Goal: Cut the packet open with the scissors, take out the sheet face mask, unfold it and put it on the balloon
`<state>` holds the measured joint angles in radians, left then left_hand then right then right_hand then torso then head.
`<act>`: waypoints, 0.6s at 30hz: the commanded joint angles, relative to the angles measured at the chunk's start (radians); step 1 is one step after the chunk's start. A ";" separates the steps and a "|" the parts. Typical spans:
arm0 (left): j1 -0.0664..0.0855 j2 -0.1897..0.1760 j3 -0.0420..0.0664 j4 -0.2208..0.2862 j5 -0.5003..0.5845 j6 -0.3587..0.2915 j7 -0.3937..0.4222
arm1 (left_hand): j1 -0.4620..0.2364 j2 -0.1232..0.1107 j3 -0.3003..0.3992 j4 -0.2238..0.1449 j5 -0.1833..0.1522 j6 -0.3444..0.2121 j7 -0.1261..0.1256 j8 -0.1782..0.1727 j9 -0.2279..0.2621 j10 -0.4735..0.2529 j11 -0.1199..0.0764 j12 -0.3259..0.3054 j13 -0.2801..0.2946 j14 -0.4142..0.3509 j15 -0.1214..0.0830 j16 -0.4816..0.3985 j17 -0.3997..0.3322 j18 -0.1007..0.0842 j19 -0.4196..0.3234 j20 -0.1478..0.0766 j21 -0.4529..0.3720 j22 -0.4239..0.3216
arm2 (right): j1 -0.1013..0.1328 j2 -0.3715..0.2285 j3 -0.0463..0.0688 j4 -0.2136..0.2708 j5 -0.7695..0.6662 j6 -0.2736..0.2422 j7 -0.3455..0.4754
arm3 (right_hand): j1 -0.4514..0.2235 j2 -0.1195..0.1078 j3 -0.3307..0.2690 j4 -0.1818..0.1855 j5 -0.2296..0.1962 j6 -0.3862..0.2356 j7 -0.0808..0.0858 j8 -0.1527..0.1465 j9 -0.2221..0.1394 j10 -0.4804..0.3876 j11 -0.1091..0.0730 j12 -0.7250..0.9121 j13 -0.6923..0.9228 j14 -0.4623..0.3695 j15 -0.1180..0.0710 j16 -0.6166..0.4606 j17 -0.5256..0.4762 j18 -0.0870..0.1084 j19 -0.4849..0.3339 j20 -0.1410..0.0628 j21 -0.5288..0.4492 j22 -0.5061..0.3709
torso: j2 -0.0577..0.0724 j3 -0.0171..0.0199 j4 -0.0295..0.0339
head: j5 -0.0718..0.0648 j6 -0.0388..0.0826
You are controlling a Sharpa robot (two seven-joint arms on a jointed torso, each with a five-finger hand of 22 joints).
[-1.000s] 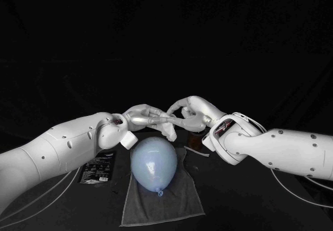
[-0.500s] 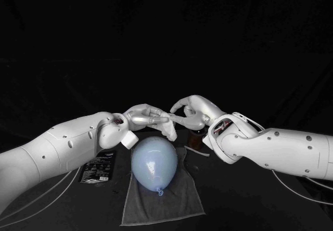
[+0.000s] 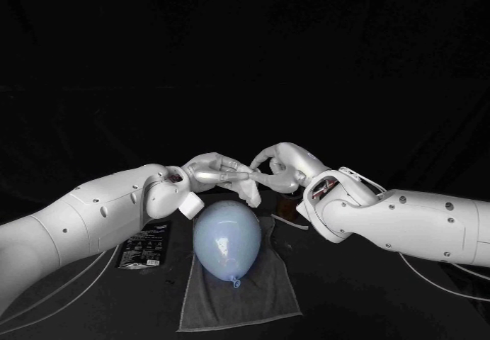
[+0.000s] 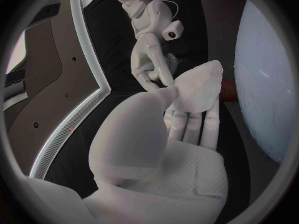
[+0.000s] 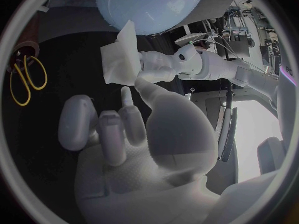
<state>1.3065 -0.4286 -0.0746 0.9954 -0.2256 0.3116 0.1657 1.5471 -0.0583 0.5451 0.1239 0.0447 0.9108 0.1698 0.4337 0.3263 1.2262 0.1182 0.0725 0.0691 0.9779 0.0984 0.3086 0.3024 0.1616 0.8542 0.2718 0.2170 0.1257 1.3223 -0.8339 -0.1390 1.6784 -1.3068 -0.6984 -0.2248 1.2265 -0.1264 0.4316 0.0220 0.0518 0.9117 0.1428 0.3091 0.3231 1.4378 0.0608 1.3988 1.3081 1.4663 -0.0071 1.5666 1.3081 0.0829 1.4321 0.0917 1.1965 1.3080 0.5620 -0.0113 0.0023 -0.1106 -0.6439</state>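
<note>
The folded white sheet face mask (image 3: 249, 191) hangs above the table (image 3: 342, 312), over the far end of the balloon (image 3: 226, 237). It is pinched between the thumb and fingers of the left robot hand (image 3: 212, 172). The right robot hand (image 3: 275, 166) faces it, thumb and one finger reaching to the mask's edge and the rest curled; whether they grip it I cannot tell. The balloon lies on a grey towel (image 3: 245, 301) toward the table's near edge. The black packet (image 3: 143, 244) lies beside the towel, toward the table's left edge.

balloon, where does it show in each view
head view: balloon lies mid-picture on the grey towel.
left wrist view: balloon at the circle's edge, beyond the mask.
right wrist view: balloon just past the mask.
shared landmark: the white mask in the left hand.
</note>
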 commanded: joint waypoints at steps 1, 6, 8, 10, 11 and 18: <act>0.001 0.002 0.001 0.002 0.005 0.003 0.005 | 0.003 0.000 0.000 -0.008 0.003 0.006 -0.001 0.004 0.041 0.008 0.000 0.004 0.001 0.006 0.002 0.006 0.001 0.015 0.009 0.000 0.005 0.002 | -0.001 0.002 0.000 0.002 -0.016 0.016 -0.018 | -0.002 -0.003 0.001 0.005 -0.003 0.012 0.000 0.002 0.000 -0.005 0.000 -0.002 0.100 0.104 -0.002 0.004 0.263 -0.006 -0.003 0.002 -0.001 0.103 | 0.000 -0.0005 0.0005 | 0.000 0.000; 0.001 0.002 0.001 0.002 0.005 0.004 0.004 | 0.003 0.000 0.001 -0.008 0.003 0.007 -0.002 0.003 0.040 0.008 -0.001 0.004 0.001 0.006 0.002 0.006 0.001 0.015 0.009 0.000 0.006 0.002 | -0.001 0.002 0.000 0.007 -0.010 0.020 -0.018 | -0.003 -0.002 0.000 0.007 -0.003 0.015 -0.001 0.002 0.000 -0.004 -0.001 -0.001 0.101 0.104 -0.003 0.004 0.263 -0.006 -0.003 0.002 -0.001 0.103 | 0.000 -0.0003 0.0006 | 0.000 -0.001; 0.001 0.002 0.001 0.002 0.005 0.005 0.003 | 0.003 0.000 0.001 -0.008 0.003 0.007 -0.002 0.003 0.040 0.008 -0.001 0.004 0.001 0.006 0.002 0.006 0.001 0.015 0.009 0.000 0.006 0.002 | -0.002 0.003 0.000 0.007 -0.008 0.022 -0.018 | -0.002 -0.001 0.000 0.009 -0.003 0.018 -0.002 0.003 0.000 -0.004 -0.002 0.000 0.102 0.104 -0.003 0.004 0.263 -0.006 -0.003 0.001 0.000 0.104 | 0.000 -0.0004 0.0004 | -0.001 -0.002; 0.001 0.002 0.001 0.002 0.005 0.007 0.003 | 0.003 0.000 0.001 -0.008 0.003 0.007 -0.002 0.003 0.040 0.008 -0.001 0.004 0.001 0.006 0.002 0.006 0.001 0.015 0.009 0.000 0.006 0.002 | -0.002 0.004 0.000 0.005 -0.008 0.023 -0.018 | -0.001 0.000 0.001 0.009 -0.003 0.021 -0.003 0.004 0.000 -0.003 -0.003 0.000 0.102 0.104 -0.004 0.004 0.263 -0.006 -0.003 0.001 -0.001 0.103 | 0.000 -0.0006 0.0002 | -0.002 -0.002; 0.001 0.002 0.001 0.002 0.005 0.008 0.003 | 0.003 0.000 0.001 -0.008 0.003 0.007 -0.002 0.003 0.040 0.008 -0.001 0.004 0.001 0.006 0.002 0.006 0.001 0.015 0.009 0.000 0.006 0.002 | -0.002 0.004 0.000 0.004 -0.007 0.024 -0.018 | 0.002 0.003 0.003 0.010 -0.003 0.025 -0.005 0.005 0.001 -0.003 -0.004 0.000 0.102 0.104 -0.005 0.004 0.263 -0.006 -0.002 0.000 0.001 0.104 | 0.000 -0.0007 0.0003 | -0.002 -0.002; 0.001 0.003 0.002 0.004 0.005 0.014 0.002 | 0.002 0.001 0.002 -0.009 0.003 0.007 -0.002 0.003 0.040 0.008 -0.001 0.004 0.001 0.007 0.002 0.006 0.002 0.015 0.009 0.000 0.007 0.003 | -0.002 0.011 0.000 -0.002 -0.005 0.022 -0.015 | 0.033 0.036 0.027 0.009 -0.003 0.048 -0.016 0.014 0.003 0.003 -0.014 0.006 0.107 0.104 -0.013 0.004 0.263 -0.007 0.000 -0.005 0.005 0.107 | 0.000 -0.0003 0.0003 | -0.002 -0.004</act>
<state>1.3065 -0.4286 -0.0749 0.9951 -0.2260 0.3124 0.1601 1.5470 -0.0584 0.5478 0.1212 0.0447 0.9102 0.1695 0.4333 0.3317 1.2260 0.1183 0.0725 0.0690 0.9777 0.0986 0.3085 0.3023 0.1609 0.8542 0.2719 0.2206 0.1271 1.3208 -0.8257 -0.1390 1.6775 -1.3056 -0.6867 -0.2379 1.2558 -0.0970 0.4535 0.0316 0.0517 0.9548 0.1260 0.3176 0.3239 1.4405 0.0542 1.3977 1.3077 1.4628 -0.0119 1.5673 1.3073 0.0826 1.4319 0.0917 1.1964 1.3077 0.5618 -0.0118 0.0026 -0.1123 -0.6469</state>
